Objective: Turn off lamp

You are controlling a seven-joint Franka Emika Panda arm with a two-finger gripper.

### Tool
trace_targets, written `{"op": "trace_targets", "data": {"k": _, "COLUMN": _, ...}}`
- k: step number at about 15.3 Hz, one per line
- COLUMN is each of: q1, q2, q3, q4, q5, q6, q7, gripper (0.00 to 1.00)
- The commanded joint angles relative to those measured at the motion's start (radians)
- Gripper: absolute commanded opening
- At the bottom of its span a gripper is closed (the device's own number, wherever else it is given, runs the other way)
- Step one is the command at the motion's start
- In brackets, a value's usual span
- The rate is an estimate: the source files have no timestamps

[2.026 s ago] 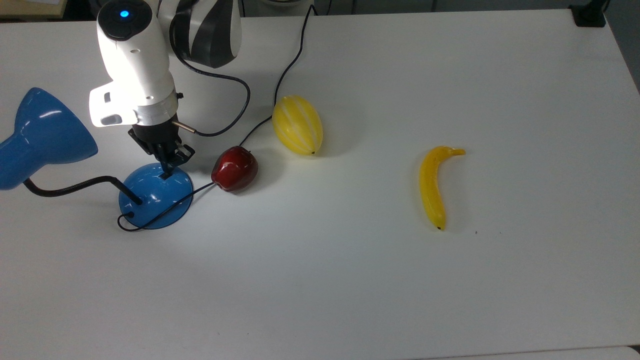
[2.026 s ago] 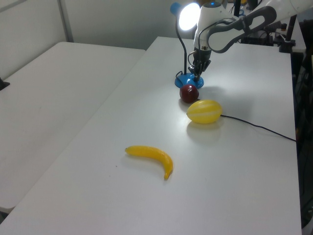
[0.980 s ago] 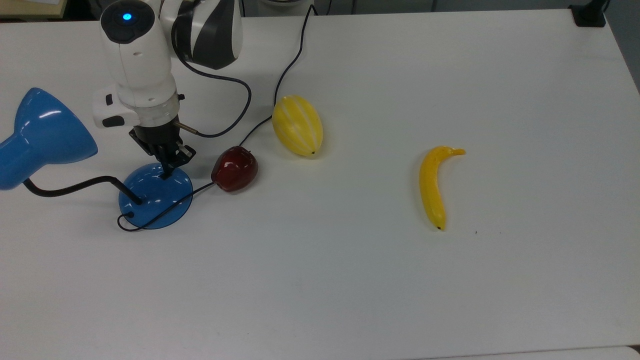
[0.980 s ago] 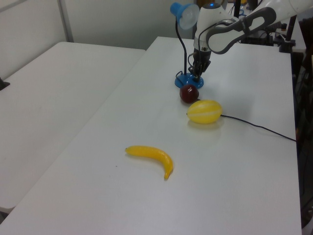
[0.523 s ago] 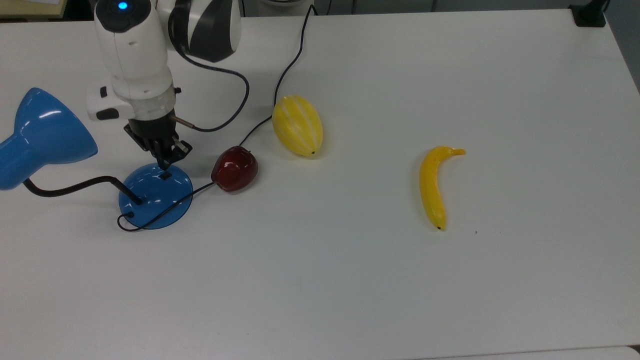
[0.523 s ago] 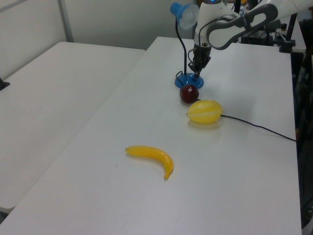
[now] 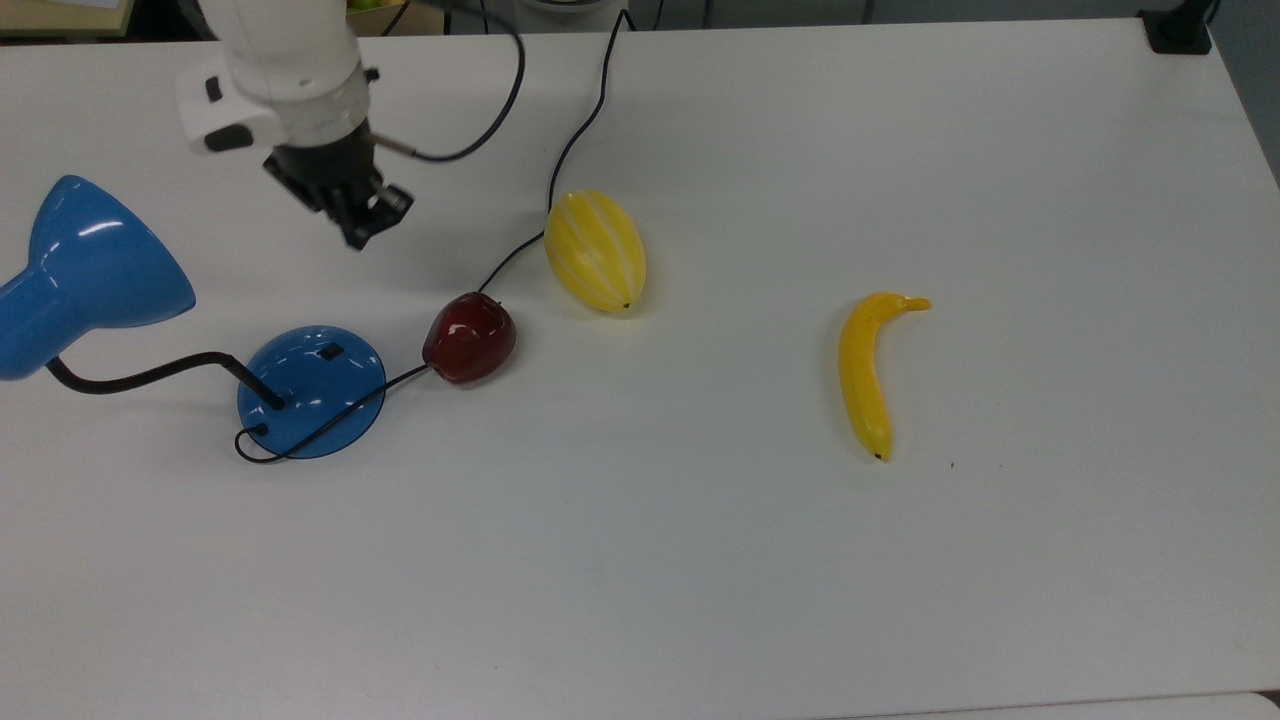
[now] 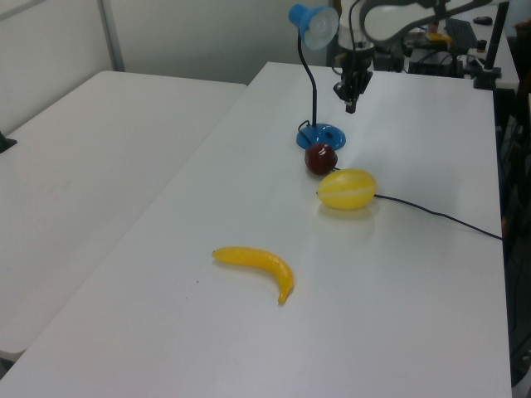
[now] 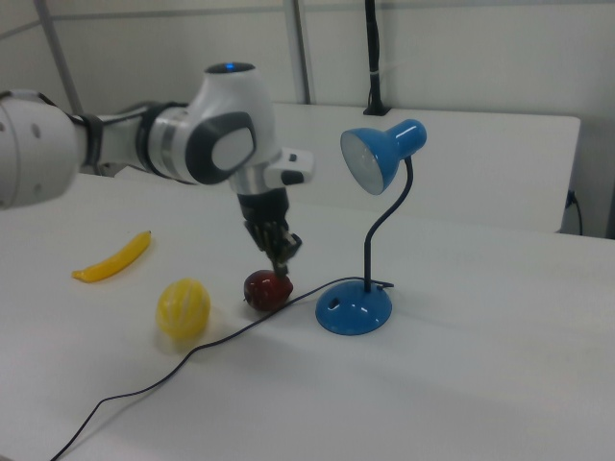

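**On the top view's left, hung clear of a dark lamp**

At the left end of the table [image 7: 700, 560] in the top view, found the lamp [image 7: 311, 390] standing upright. Saw its round blue base [image 9: 354, 309] flat on the surface, with the small black switch [image 7: 330, 352] on the dome's far side uncovered and untouched. Followed the black neck [image 9: 384, 226] up to the cone shade [image 9: 368, 163] and caught no glow inside it, nor any bright patch on the tabletop. Judged the light to be off and the pressing step done.

Above and beyond the base, placed the gripper [image 7: 358, 232] in the air, well apart from the switch. Read its fingers as pressed together with nothing between them. Confirmed the same in the right view [image 9: 284, 261], just above the red apple [image 9: 266, 289] without touching it.

Noted the thin cord [image 7: 560, 165] running from the base past the apple, beside the yellow melon [image 7: 595, 250], and off the far edge. Left the banana [image 7: 866, 370] out of account, lying well to the right in the top view.

For the next move, judged little to be needed beyond holding off. Would keep clear of the bendy neck and the cord, since a snag might tip the lamp or nudge the switch back.
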Motion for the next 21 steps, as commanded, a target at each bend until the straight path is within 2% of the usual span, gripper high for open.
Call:
{"op": "trace_targets", "data": {"k": 1, "q1": 0.043, "q2": -0.153, "q3": -0.006, "q4": -0.028, "q5": 0.106, "q6": -0.218, "q7": -0.160, "gripper": 0.00}}
{"op": "trace_targets", "data": {"k": 4, "q1": 0.093, "q2": -0.236, "q3": -0.006, "q4": -0.058, "q5": 0.116, "q6": -0.349, "q7": -0.192, "gripper": 0.00}}
{"op": "trace_targets", "data": {"k": 11, "q1": 0.130, "q2": -0.333, "q3": -0.007, "q4": -0.129, "q5": 0.116, "q6": -0.351, "q7": -0.246, "gripper": 0.00}}
{"op": "trace_targets", "data": {"k": 13, "q1": 0.132, "q2": -0.363, "q3": -0.007, "q4": -0.152, "q5": 0.114, "q6": -0.352, "q7": -0.251, "gripper": 0.06}}
{"op": "trace_targets", "data": {"k": 14, "q1": 0.129, "q2": -0.374, "q3": -0.007, "q4": -0.153, "q5": 0.114, "q6": -0.355, "q7": -0.251, "gripper": 0.33}}
{"op": "trace_targets", "data": {"k": 15, "q1": 0.123, "q2": -0.379, "q3": -0.009, "q4": -0.150, "q5": 0.113, "q6": -0.358, "q7": -0.251, "gripper": 0.64}}
{"op": "trace_targets", "data": {"k": 16, "q1": 0.121, "q2": -0.382, "q3": -0.009, "q4": -0.147, "q5": 0.104, "q6": -0.369, "q7": -0.254, "gripper": 0.80}}
{"op": "trace_targets", "data": {"k": 18, "q1": 0.116, "q2": -0.382, "q3": -0.010, "q4": -0.143, "q5": 0.099, "q6": -0.370, "q7": -0.255, "gripper": 1.00}}
{"op": "trace_targets", "data": {"k": 21, "q1": 0.113, "q2": -0.380, "q3": -0.016, "q4": -0.123, "q5": 0.100, "q6": -0.393, "q7": -0.243, "gripper": 1.00}}
